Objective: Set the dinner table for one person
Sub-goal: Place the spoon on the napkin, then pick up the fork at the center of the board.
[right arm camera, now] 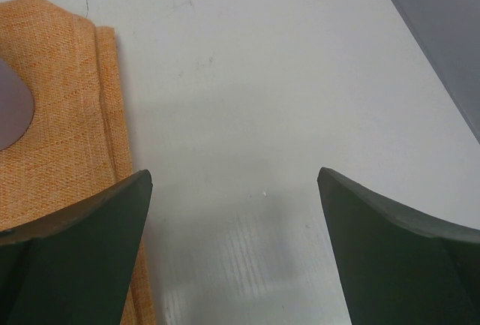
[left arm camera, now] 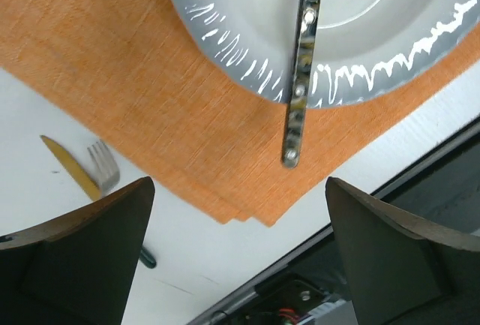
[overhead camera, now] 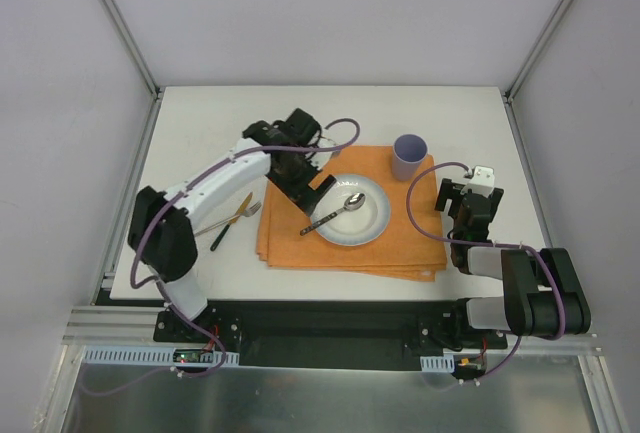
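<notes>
1. The step in hand, as I judge it, is the cutlery. My left gripper (overhead camera: 316, 189) hangs over the near-left rim of the round white paper plate (overhead camera: 376, 229), fingers spread wide with nothing between them.
2. The shiny metal spoon (overhead camera: 335, 213) lies free below those fingers. Its bowl is inside the plate and its handle crosses the rim, out over the folded orange cloth placemat (overhead camera: 300, 245).
3. The large flat white dinner table (overhead camera: 200, 133) lies under everything. The placemat sits on its middle, with the plate on the mat and a lilac cup (overhead camera: 409, 156) at the mat's far right corner.
4. My right gripper (overhead camera: 466, 201) is also wide and empty, low over bare tabletop just right of the placemat.
5. A silver-tined fork (overhead camera: 251, 210) and a yellow utensil lie on the table just left of the mat.
6. The next move probably calls for lifting my left arm clear, swinging left and closing on one of those handles.
</notes>
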Action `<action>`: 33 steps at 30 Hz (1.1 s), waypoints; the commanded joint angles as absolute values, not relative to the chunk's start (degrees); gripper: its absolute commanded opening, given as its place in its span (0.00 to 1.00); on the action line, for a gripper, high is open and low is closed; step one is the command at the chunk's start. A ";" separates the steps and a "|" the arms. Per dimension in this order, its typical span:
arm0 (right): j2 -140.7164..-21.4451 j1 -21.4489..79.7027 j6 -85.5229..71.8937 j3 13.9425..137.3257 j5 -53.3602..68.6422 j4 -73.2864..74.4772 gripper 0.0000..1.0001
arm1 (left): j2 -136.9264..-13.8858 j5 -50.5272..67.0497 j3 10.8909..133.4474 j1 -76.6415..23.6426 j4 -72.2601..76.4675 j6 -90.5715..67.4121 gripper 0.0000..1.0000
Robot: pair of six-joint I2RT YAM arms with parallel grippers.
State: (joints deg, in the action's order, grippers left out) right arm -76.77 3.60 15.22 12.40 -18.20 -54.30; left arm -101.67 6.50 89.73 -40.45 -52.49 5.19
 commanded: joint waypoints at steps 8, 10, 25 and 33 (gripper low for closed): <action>-76.03 3.60 15.12 12.57 -18.98 -57.83 0.96 | -87.63 22.41 66.21 -10.74 -53.71 50.35 0.99; -76.03 3.60 15.12 12.57 -18.98 -57.74 0.96 | -88.06 23.81 64.08 -6.79 -51.52 52.20 0.99; -76.03 3.60 15.12 12.57 -18.98 -57.74 0.96 | -95.53 22.86 56.87 -3.16 -35.87 54.23 0.98; -76.03 3.60 15.12 12.66 -18.98 -57.66 0.96 | -98.96 22.06 56.69 -2.37 -31.91 53.35 0.92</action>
State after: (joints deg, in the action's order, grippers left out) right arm -76.77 3.62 15.22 12.40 -18.20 -54.30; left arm -96.16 21.78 57.67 -3.29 -34.35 52.14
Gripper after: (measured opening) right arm 0.966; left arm 0.932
